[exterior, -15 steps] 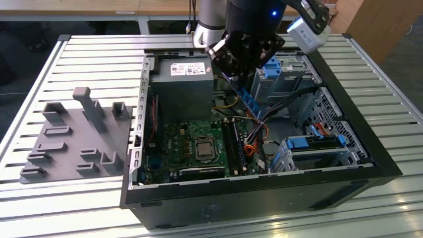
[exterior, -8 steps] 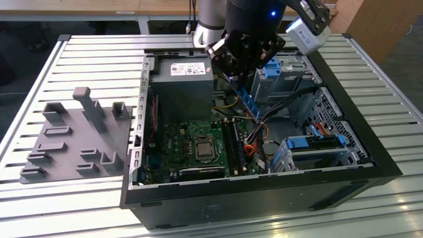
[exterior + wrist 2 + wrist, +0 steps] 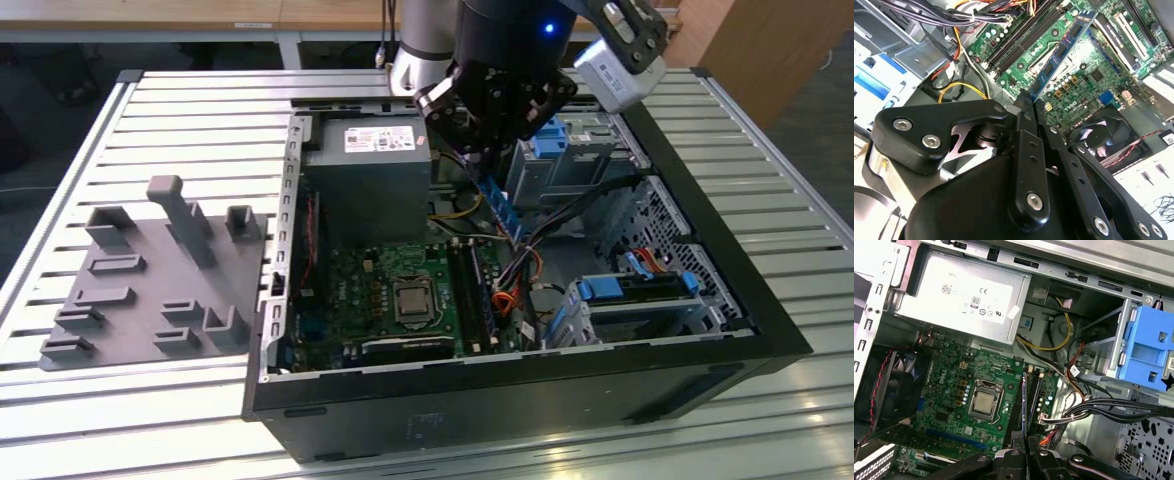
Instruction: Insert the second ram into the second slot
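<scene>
- my gripper [image 3: 1024, 442] is pressed together on the second ram [image 3: 1061, 50]; the jaws pinch it by its near end, flat faces against the pads.
- in the second wrist view the blue stick runs out from my fingertips toward the motherboard [image 3: 954, 385], with the dark chips on the face that shows.
- in the first wrist view i see it edge-on, a thin line straight out from between the jaws and lying over the black memory slots [image 3: 1015, 405] next to the processor socket.
- in the exterior view it hangs below me inside the open computer case [image 3: 534, 390], well above the board and not touching any slot.
- i judge it light and stiff but fragile: a thin board that will not take bending or twisting, with chips and contacts best left untouched.
- the sound hold is on its bare edges, clear of the contact edge that has to enter the slot.
- smooth faces could slip in my pinch if it meets the slot at a tilt.
- loose cables [image 3: 1104, 410] lie near the slots, apart from the stick.
- whether a slot is already filled, i cannot tell.
</scene>
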Tool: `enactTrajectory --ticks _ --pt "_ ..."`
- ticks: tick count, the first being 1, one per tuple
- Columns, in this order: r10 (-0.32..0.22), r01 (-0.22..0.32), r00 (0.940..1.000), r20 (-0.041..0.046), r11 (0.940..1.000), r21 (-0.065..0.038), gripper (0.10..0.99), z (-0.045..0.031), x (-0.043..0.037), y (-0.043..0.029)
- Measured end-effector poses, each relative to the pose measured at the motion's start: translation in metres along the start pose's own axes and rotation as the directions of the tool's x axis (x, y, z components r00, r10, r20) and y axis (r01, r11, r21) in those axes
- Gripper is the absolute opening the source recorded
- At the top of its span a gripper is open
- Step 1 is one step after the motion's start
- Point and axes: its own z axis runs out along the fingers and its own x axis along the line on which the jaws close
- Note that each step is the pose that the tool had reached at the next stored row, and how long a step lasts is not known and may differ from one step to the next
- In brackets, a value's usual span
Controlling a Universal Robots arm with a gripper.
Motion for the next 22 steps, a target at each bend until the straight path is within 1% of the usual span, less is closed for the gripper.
enactTrajectory --ticks 10,13,15,17,19,21,22 --pt "0.011 -0.011 0.9999 -0.0002 0.9999 0.001 0.137 0.0040 0.0001 -0.0002" --pt "0.056 -0.056 0.9984 0.0016 0.9984 0.002 0.137 0.0045 0.0001 -0.0002" --pt "0.093 -0.093 0.9957 0.0031 0.9957 0.002 0.137 0.0048 0.0000 -0.0002" --pt "0.129 -0.129 0.9917 0.0045 0.9917 0.002 0.137 0.0054 0.0001 -0.0002" --pt "0.164 -0.164 0.9864 0.0059 0.9864 0.003 0.137 0.0061 0.0001 -0.0002" --pt "0.200 -0.200 0.9798 0.0074 0.9798 0.003 0.137 0.0072 0.0001 -0.0003" --pt "0.210 -0.210 0.9777 0.0077 0.9777 0.003 0.137 0.0079 0.0001 -0.0003"
